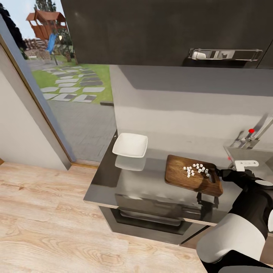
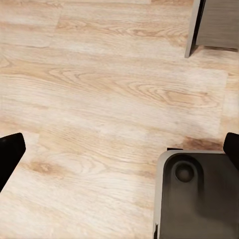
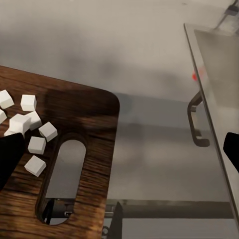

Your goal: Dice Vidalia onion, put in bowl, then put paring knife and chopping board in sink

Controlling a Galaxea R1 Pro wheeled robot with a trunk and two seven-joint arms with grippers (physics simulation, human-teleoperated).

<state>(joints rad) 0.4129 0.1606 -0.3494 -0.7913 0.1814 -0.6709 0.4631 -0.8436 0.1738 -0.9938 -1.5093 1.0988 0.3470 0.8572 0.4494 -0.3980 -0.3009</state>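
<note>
A dozen or so dice [image 1: 195, 169] sit loose on the board [image 1: 178, 176], near its slot; the bowl [image 1: 130, 145] lies well apart. Right gripper [image 3: 122, 164] hovers wide open, empty. Tilting the board could scatter dice.

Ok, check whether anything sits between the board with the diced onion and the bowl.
Nothing visible does. The countertop is bare between the chopping board carrying the diced onion and the bowl.

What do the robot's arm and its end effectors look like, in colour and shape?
The right arm has rounded white shells joined by black, glossy segments. The right end effector shows black fingertips at the picture edges, and so does the left end effector.
</note>
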